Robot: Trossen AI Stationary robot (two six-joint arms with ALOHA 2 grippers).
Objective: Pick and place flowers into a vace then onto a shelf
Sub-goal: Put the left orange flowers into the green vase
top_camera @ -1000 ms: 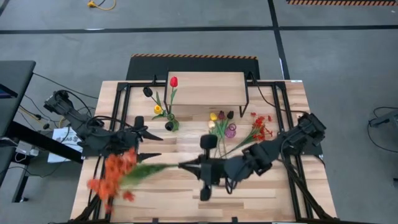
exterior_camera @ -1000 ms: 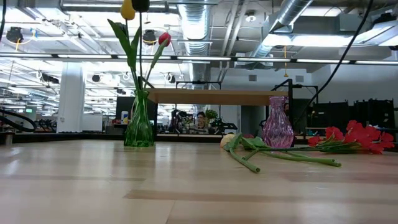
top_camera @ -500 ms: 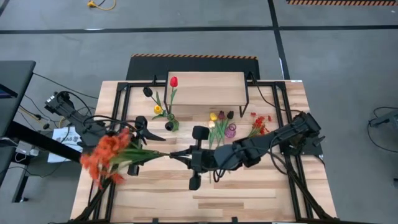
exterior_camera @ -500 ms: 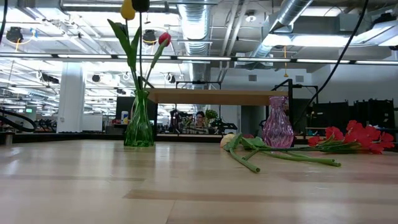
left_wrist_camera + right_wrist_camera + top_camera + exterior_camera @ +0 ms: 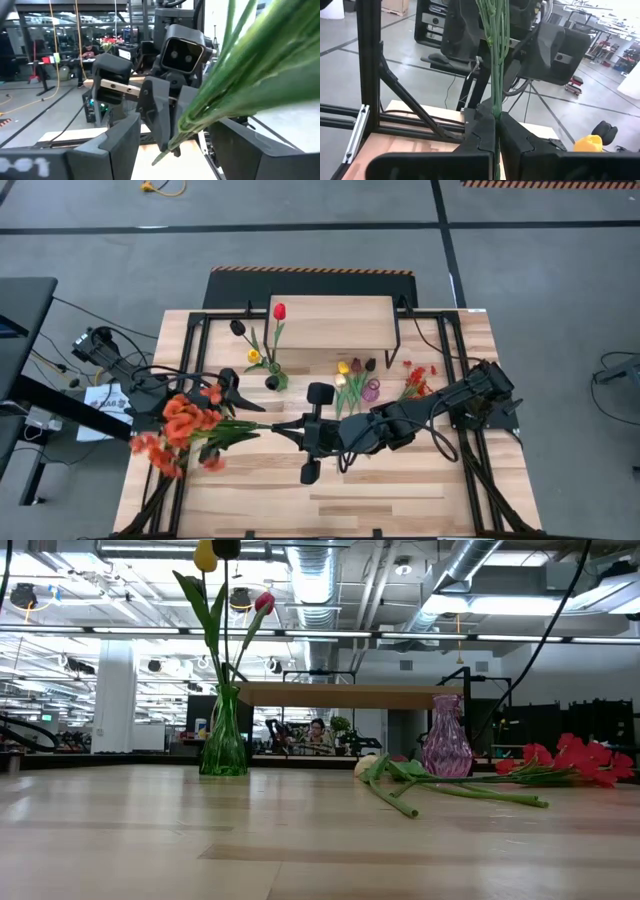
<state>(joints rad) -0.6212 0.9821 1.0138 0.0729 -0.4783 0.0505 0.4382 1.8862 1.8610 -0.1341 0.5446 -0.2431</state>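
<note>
My right gripper (image 5: 281, 427) is pinched shut on the green stem end of a spray of red-orange blossoms (image 5: 178, 430), held in the air above the near half of the slatted table (image 5: 400, 500). In the right wrist view the stems (image 5: 496, 55) run straight out from between my pressed-together fingers. My left gripper (image 5: 232, 404) stands with its fingers spread on either side of the same stems; in the left wrist view the stems (image 5: 235, 85) pass between its fingers without a visible clamp.

Task items: a green vase (image 5: 224, 735) with yellow, red and dark tulips stands on the table just in front of the shelf (image 5: 332, 323). A pink vase (image 5: 445, 737) stands empty near it, with loose tulips (image 5: 400, 778) and a second red spray (image 5: 575, 762) lying on the table beside it.

Risks, as I judge them:
- Transfer slip. If my right fingers release before the left fingers close, the spray drops onto the table.
- Stem splay. The bundle holds several thin stems; an off-centre left grip may catch only some, and the rest would sag or fall.
- Heavy head. The blossoms hang well out from the grip, so the spray may pivot during a swing.
- Vase tip. A tilted entry into a narrow neck may knock either vase over.
</note>
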